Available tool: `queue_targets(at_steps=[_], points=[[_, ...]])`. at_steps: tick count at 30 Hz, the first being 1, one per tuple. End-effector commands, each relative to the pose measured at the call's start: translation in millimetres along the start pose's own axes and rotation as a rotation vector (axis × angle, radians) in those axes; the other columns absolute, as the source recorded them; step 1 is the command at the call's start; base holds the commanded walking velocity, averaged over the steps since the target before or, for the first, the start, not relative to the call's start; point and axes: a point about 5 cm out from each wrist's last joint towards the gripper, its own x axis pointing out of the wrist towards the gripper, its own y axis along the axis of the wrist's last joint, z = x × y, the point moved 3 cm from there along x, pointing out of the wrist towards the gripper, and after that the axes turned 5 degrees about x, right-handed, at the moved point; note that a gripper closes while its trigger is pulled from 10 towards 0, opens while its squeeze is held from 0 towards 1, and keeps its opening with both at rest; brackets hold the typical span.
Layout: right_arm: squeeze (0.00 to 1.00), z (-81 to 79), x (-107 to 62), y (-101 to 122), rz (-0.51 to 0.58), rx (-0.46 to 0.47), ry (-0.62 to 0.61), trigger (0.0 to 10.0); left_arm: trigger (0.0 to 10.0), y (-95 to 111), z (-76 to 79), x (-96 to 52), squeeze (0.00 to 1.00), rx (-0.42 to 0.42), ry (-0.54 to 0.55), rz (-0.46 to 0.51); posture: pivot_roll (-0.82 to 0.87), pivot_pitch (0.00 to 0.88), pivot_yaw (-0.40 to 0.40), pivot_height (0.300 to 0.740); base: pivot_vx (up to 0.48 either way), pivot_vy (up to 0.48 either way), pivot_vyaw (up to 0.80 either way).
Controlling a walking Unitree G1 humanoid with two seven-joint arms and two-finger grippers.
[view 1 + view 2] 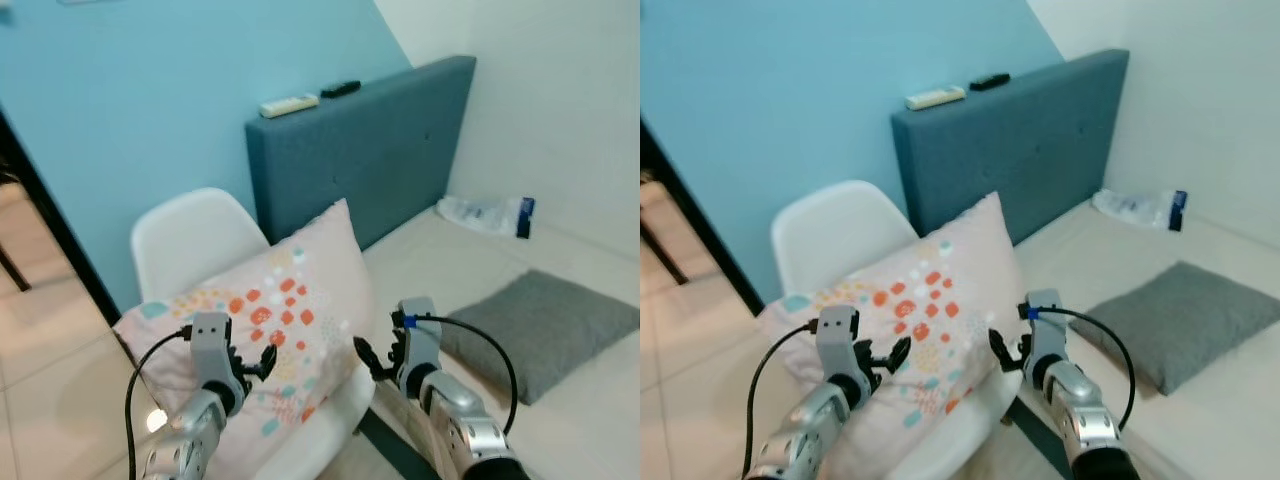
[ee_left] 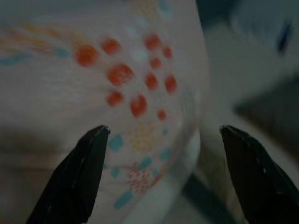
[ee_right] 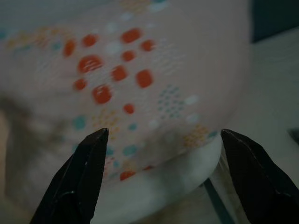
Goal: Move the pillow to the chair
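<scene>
pillow (image 1: 275,320) lies on white chair (image 1: 190,240) | left hand (image 1: 250,362) released, just before pillow | right hand (image 1: 377,362) released, at pillow's edge

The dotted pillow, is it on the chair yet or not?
On it. The pillow lies across the white chair, leaning on its backrest; both grippers, left and right, are open beside it.

Grey cushion (image 1: 545,325) on bed, remotes (image 1: 289,105) atop blue headboard (image 1: 370,160), bag (image 1: 490,214) nr wall.
</scene>
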Motion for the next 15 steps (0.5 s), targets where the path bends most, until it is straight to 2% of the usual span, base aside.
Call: queue_targets(at_steps=[1, 15], points=[[0.00, -1.0, 2.3, 0.4, -0.007, 0.007, -0.007, 10.0, 10.0, -14.2, -7.0, -5.4, 0.00, 0.020, 0.032, -0.047, -0.02, 0.000, -0.004, 0.740, 0.000, 0.000, -0.67], [0.00, 5.1, 2.3, -2.7, -0.025, 0.021, -0.044, 10.0, 10.0, -13.7, -4.4, -1.0, 0.00, 0.084, 0.023, -0.050, -0.02, 0.000, 0.002, 0.740, 0.000, 0.000, -0.67]])
